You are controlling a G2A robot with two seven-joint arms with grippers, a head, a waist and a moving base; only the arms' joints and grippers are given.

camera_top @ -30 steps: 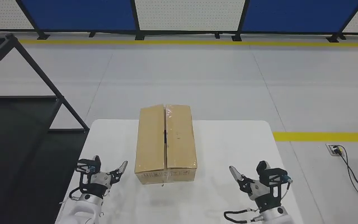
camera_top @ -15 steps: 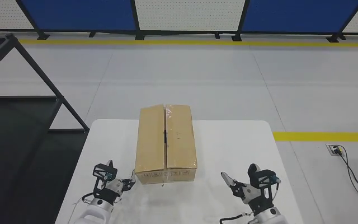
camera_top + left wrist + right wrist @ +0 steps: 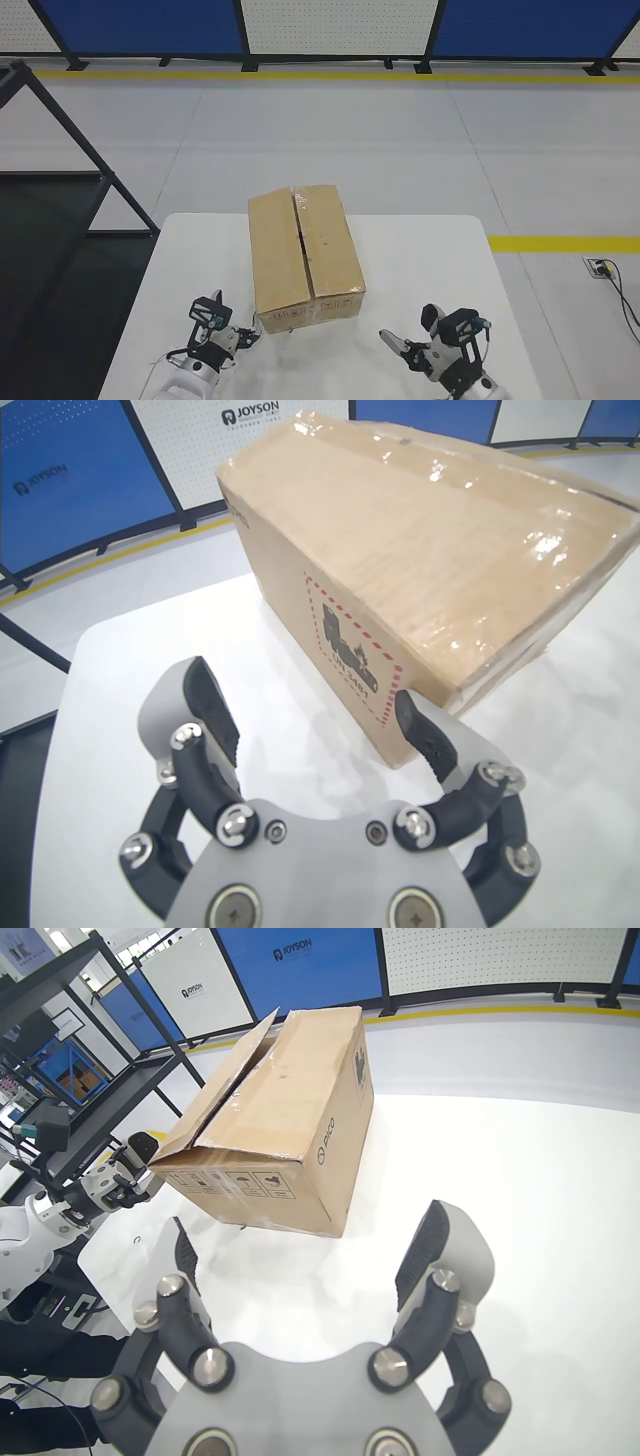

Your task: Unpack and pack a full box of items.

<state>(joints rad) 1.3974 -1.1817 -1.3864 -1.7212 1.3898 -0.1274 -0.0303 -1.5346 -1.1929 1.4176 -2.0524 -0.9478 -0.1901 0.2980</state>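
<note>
So, opening step: box [image 3: 305, 255] flaps down, left hand [image 3: 305, 692] spread empty at its corner, right hand [image 3: 306, 1215] released nearby; next, lift a flap.

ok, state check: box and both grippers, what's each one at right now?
Cardboard box: flaps down, centre seam gaping slightly, standing on the table.
Left gripper: open, one fingertip at the box's near corner.
Right gripper: open, holding nothing, apart from the box.
</note>
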